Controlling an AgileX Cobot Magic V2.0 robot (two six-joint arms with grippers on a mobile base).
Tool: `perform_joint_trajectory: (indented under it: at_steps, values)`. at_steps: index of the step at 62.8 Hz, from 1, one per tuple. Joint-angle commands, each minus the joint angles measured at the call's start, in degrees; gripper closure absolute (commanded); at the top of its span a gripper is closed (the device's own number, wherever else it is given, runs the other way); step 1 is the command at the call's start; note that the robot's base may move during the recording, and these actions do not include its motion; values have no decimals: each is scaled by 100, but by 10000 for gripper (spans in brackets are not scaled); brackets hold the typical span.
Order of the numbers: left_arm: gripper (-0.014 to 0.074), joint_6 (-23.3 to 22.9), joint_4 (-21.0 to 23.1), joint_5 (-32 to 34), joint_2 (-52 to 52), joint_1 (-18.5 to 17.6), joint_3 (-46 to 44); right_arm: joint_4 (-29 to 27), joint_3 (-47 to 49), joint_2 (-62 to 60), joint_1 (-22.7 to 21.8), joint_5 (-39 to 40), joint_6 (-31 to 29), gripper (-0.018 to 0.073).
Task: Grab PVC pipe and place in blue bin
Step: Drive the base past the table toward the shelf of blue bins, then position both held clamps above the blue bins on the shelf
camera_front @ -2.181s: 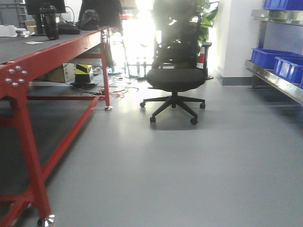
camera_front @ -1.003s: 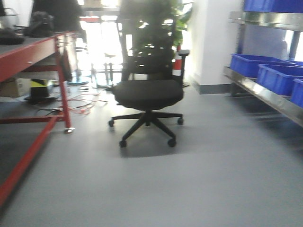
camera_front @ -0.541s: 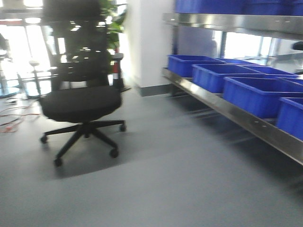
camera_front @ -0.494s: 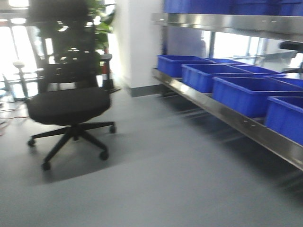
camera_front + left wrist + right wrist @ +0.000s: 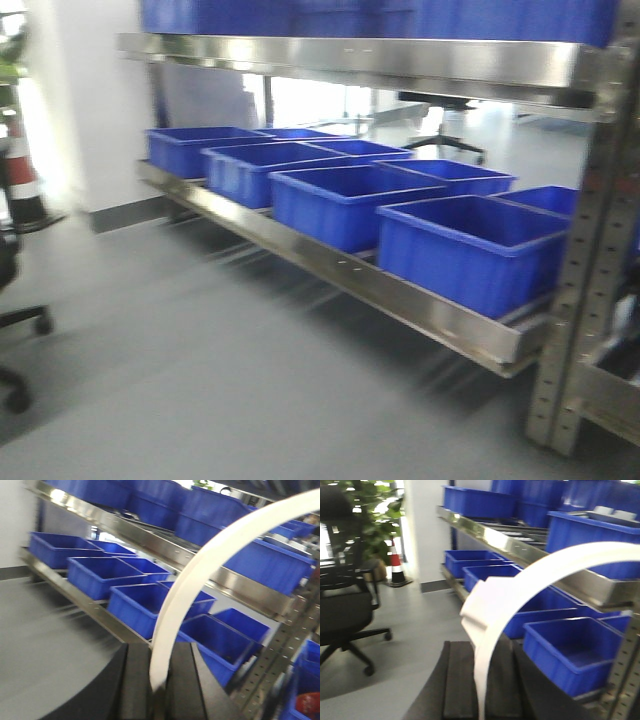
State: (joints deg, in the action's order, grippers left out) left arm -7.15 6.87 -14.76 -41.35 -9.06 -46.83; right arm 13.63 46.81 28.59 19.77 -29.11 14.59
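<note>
A white curved PVC pipe [image 5: 200, 565] arcs up and to the right out of my left gripper [image 5: 159, 680], whose black fingers [image 5: 137, 680] are shut on its lower end. In the right wrist view a white PVC pipe [image 5: 545, 572] with a wider socket end [image 5: 485, 597] is clamped in my right gripper [image 5: 482, 690]. I cannot tell whether both hold one pipe. Several open blue bins stand in a row on the low steel shelf; the nearest blue bin [image 5: 470, 245] [image 5: 220, 640] [image 5: 575, 650] is empty. Neither gripper shows in the front view.
The steel shelf rail [image 5: 400, 295] runs diagonally, with a perforated upright post [image 5: 585, 250] at the right and more blue bins on the upper shelf [image 5: 380, 55]. A black office chair [image 5: 340, 610] stands on the grey floor at left, with a traffic cone [image 5: 396, 562] and a plant [image 5: 375, 510] behind it.
The front view has swung right: the red table has gone out of frame, the chair has slid to the left edge, and the shelf of blue bins now fills the view, closer.
</note>
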Motion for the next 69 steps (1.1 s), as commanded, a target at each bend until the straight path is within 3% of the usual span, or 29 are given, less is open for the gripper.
perform_joint_trajectory:
  at_steps: [1, 69]
  values:
    - [707, 7, 31, 123, 21, -32, -19, 58, -9, -18, -9, 124, -16, 727]
    - [707, 7, 31, 123, 21, -32, -19, 58, -9, -18, -9, 124, -16, 727]
